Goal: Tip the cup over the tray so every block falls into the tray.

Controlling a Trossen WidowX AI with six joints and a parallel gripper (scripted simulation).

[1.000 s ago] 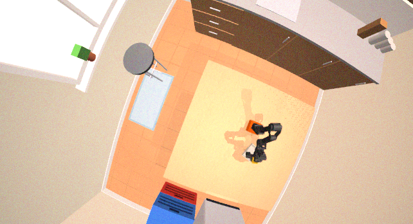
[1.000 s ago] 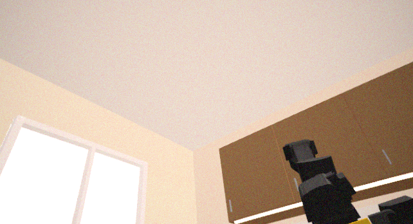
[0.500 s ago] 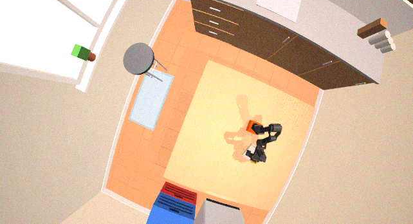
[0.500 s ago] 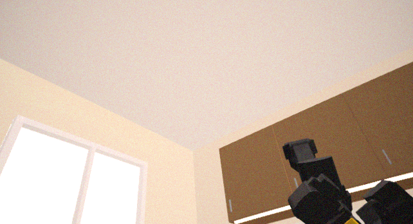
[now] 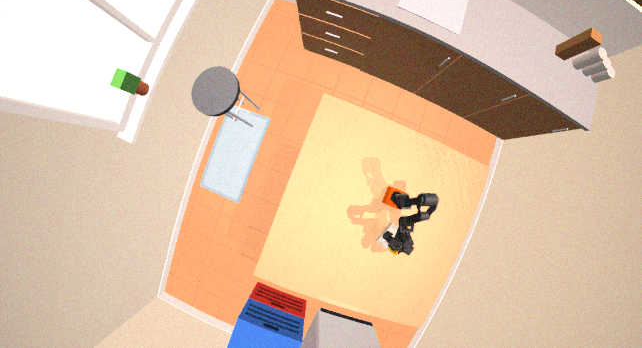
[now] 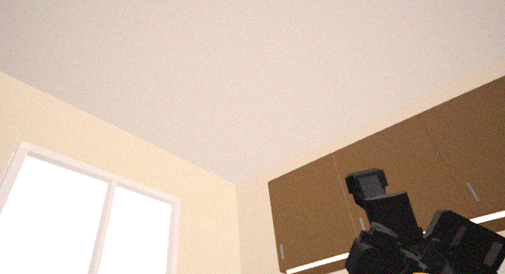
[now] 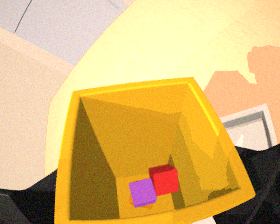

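Observation:
My gripper (image 5: 399,246) is shut on the yellow cup (image 7: 141,125) (image 5: 394,252) and holds it above the table (image 5: 350,151) (image 7: 156,45). In the wrist view I look into the cup's square mouth. A red block (image 7: 164,179) and a purple block (image 7: 142,192) lie at its bottom, touching each other. A sliver of orange shows under the purple block. The shallow white tray (image 7: 243,115) (image 5: 383,237) lies on the table just to the right of the cup in the wrist view, partly hidden by the cup and the gripper. The dark arm (image 5: 417,211) (image 6: 393,221) bends over it.
The arm's orange base (image 5: 389,194) stands on the table. Off the table are a round grey stool (image 5: 216,91), a pale rug (image 5: 235,153), dark cabinets (image 5: 425,71), and blue and red crates (image 5: 272,316) by the table's near edge.

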